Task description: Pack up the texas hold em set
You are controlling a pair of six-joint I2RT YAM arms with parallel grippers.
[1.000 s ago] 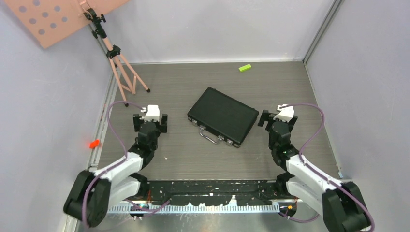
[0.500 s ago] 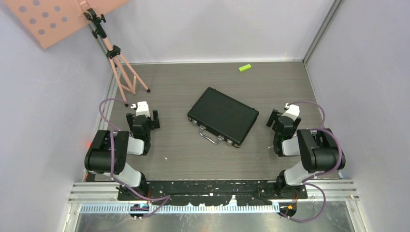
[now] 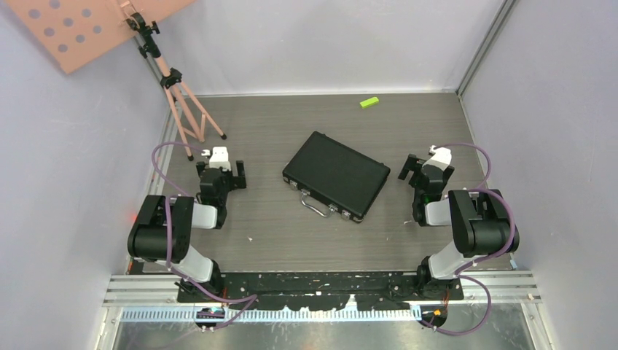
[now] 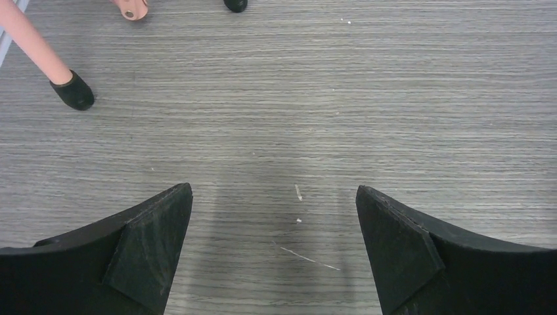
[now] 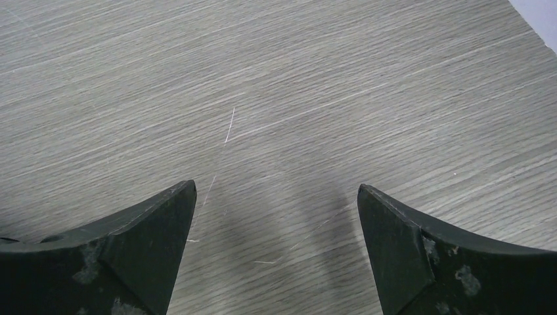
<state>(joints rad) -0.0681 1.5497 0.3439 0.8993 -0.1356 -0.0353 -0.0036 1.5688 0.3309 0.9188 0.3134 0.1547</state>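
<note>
Lying mid-tabletop: briefcase (image 3: 336,175), black, lid shut, set at a slant to the tabletop (image 3: 291,237) edges, roughly midway between left and right edges.
Briefcase near long side: silver trim, handle (image 3: 315,208) and two latches (image 3: 295,188), turned toward the near edge.
Left arm (image 3: 171,233): folded back on itself beside the left edge, wrist pointing toward the far edge, well apart from the briefcase.
Left jaws: spread wide, holding nothing, low over bare wood grain; both dark fingers (image 4: 151,243) clear of everything in the left wrist view.
Ahead of left jaws: two black-capped feet of the tripod (image 4: 72,92) toward the far-left corner, apart from the fingers.
Right arm (image 3: 474,226): folded likewise beside the right edge, wrist pointing toward the far edge, just off the briefcase's right-hand end without touching it.
Right jaws: spread wide, pinching nothing; scuffed fingers (image 5: 144,249) over bare tabletop marked with a few thin pale scratches.
Tripod (image 3: 182,109): pink, standing in the far-left corner, legs splayed on the tabletop, carrying a pink perforated board (image 3: 73,29) at the top.
Green block (image 3: 369,102): small, lying alone near the far edge, toward the far-right corner, well apart from briefcase and arms.
Tabletop surface: grey-brown wood grain, walled on left, far and right sides.
</note>
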